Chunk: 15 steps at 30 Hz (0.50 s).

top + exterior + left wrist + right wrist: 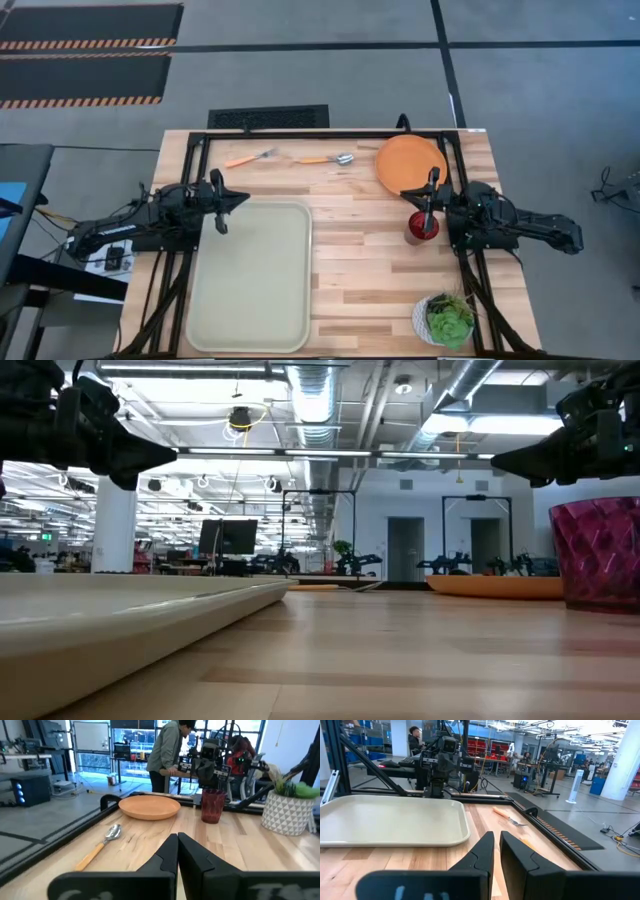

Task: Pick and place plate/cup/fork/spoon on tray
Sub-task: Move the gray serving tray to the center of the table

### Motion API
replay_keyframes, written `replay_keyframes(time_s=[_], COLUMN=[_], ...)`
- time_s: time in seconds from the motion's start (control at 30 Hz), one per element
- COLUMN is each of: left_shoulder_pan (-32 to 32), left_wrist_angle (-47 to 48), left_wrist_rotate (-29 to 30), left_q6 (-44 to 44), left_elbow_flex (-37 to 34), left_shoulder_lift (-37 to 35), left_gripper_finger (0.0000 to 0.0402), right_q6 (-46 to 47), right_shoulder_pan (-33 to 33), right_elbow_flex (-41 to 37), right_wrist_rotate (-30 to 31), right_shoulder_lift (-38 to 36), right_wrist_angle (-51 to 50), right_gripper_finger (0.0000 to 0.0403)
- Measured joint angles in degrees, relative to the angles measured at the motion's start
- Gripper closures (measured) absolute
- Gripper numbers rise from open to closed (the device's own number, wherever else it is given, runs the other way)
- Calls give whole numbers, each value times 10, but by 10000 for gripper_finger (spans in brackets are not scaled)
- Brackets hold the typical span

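The beige-green tray point(250, 275) lies flat at the table's near left. The orange plate point(410, 163) lies at the far right. The fork point(250, 157) and the spoon point(325, 159) lie flat along the far edge. The dark red cup point(421, 226) stands upright on the table. My left gripper point(243, 198) is shut and empty, hovering over the tray's far left corner and pointing right. My right gripper point(410, 203) is slightly open and empty, above the table beside the cup and pointing left. In the low view it point(497, 460) hangs higher than the cup point(600, 555).
A white pot with a green plant point(445, 318) stands at the near right corner. A black frame rail point(330, 133) runs along the table's far edge. Bare wood point(360, 270) lies between the tray and the cup. A person point(167, 750) stands beyond the table.
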<state>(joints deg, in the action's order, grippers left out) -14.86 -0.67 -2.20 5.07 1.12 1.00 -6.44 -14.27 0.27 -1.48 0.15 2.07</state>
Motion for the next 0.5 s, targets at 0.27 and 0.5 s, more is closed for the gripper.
replay_keyframes(time_s=[0.27,0.5], left_shoulder_pan=[0,1], left_wrist_angle=[-20,12], left_wrist_rotate=[-39,-105], left_q6=[90,135], left_elbow_flex=[0,49], left_shoulder_lift=[1,59], left_gripper_finger=[401,402], right_q6=[0,0], right_shoulder_pan=[0,0], right_elbow_flex=[0,0], right_wrist_rotate=[0,0], right_shoulder_lift=[0,0], right_wrist_angle=[0,0], right_gripper_finger=[347,347])
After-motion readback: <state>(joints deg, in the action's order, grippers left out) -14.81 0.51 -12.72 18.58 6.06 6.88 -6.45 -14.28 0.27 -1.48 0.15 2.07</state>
